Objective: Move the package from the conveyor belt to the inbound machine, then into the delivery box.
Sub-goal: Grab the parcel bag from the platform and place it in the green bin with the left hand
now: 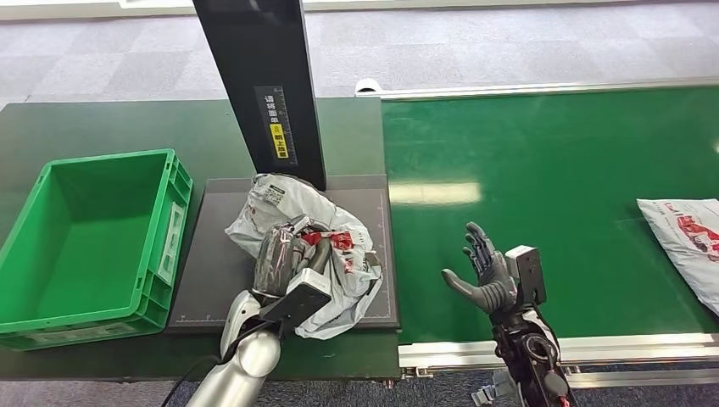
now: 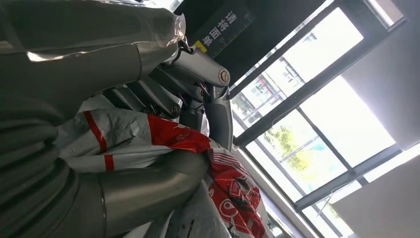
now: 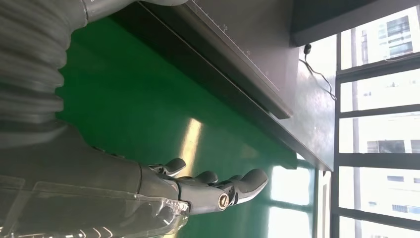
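A crumpled white package with red print [image 1: 335,254] is held up above the dark platform of the inbound machine [image 1: 212,280]. My left hand [image 1: 284,254] grips it from the near side; in the left wrist view the fingers [image 2: 198,94] and thumb [image 2: 158,183] close around the white and red package [image 2: 148,136]. Over the green conveyor belt [image 1: 551,186] my right hand [image 1: 485,273] hovers with its fingers spread and nothing in it; the right wrist view shows those fingers [image 3: 223,188] stretched out above the belt. The green delivery box [image 1: 93,237] stands empty at the left.
The inbound machine's black upright column [image 1: 267,85] rises just behind the package. A second white package with red print [image 1: 687,242] lies on the belt at the right edge. A metal rail [image 1: 576,349] runs along the belt's near side.
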Motion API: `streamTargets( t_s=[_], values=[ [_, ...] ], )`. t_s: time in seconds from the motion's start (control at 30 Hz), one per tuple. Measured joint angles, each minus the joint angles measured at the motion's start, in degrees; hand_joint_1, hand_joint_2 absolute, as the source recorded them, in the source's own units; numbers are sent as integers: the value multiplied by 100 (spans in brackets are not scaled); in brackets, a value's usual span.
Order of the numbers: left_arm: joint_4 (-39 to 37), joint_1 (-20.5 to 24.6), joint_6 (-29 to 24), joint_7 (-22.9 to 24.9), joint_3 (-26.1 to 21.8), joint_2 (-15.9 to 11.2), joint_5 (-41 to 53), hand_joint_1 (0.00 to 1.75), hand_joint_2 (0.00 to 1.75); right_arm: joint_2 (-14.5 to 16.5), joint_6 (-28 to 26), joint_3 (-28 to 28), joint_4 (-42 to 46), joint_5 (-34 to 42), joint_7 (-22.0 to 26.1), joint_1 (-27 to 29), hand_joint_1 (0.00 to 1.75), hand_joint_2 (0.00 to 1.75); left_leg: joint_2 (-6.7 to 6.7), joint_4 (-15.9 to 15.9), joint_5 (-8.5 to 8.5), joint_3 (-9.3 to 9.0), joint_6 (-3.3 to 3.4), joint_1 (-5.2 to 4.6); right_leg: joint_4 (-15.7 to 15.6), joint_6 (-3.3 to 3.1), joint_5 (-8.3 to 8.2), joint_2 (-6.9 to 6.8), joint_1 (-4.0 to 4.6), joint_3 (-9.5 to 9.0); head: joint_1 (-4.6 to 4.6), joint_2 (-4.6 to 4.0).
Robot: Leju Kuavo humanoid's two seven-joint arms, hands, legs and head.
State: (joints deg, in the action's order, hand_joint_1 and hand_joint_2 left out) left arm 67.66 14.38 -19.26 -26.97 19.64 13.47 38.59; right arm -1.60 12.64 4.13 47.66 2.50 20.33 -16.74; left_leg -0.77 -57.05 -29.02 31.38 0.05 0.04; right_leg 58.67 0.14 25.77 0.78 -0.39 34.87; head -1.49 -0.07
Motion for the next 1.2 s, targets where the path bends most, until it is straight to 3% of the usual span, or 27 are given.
streamTargets(
  t_s=[0.13, 0.4, 0.57, 0.67, 0.77, 0.9, 1.07, 1.2],
  values=[
    [176, -58, -51, -51, -17, -5, -36, 175, 175, -9, -7, -19, 22, -5, 19, 0, 0, 175, 0, 0, 0, -1, 0, 0, 0, 0, 0, 0, 0, 0, -1, 0],
    [633, -242, -688, -725, -93, -3, -834, 175, 175, -50, -205, -5, 392, -387, 193, 44, 0, 175, -1, 0, 0, 0, 0, 1, 1, -1, 0, 0, 2, 2, -1, 0],
    [907, -164, -1576, -920, -224, -21, -584, 175, 175, -115, -218, 61, 912, -613, 114, 221, 0, 175, 1, 0, 0, 0, 0, 1, 0, -1, 0, 0, 1, 1, -1, 0],
    [1086, 10, -1955, -530, -468, -56, 793, 175, 175, -193, -190, 113, 1118, -642, 110, 251, 0, 175, 0, 0, 1, -2, 0, 1, 1, -1, -1, 0, 1, -1, -1, 0],
    [1190, 206, -1979, -304, -949, -50, 2091, 175, 175, -233, -169, 148, 1164, -651, 150, 248, 0, 175, 2, 0, 2, -4, -1, 1, 2, -2, -2, 2, 1, -3, -1, 0],
    [1178, 481, -1984, 124, -1565, -69, 3139, 175, 175, -246, -186, 250, 1163, -676, 189, 213, 0, 175, 2, 0, 3, -5, -2, 2, 3, -3, -2, 2, 2, -2, -1, 0],
    [456, 1086, -1985, 1869, -2038, -433, 4224, 175, 175, -240, -202, 377, 1149, -671, 241, 156, 0, 175, 2, 1, 6, -6, -6, 3, 6, -3, -3, 2, 4, -2, 0, 0],
    [-413, 1567, -1940, 2677, -2210, -866, 4541, 175, 175, -234, -202, 431, 1109, -661, 276, 119, 0, 175, -1, 1, 11, -5, -9, 4, 8, -5, -3, 1, 4, -2, 1, 0]
  ],
)
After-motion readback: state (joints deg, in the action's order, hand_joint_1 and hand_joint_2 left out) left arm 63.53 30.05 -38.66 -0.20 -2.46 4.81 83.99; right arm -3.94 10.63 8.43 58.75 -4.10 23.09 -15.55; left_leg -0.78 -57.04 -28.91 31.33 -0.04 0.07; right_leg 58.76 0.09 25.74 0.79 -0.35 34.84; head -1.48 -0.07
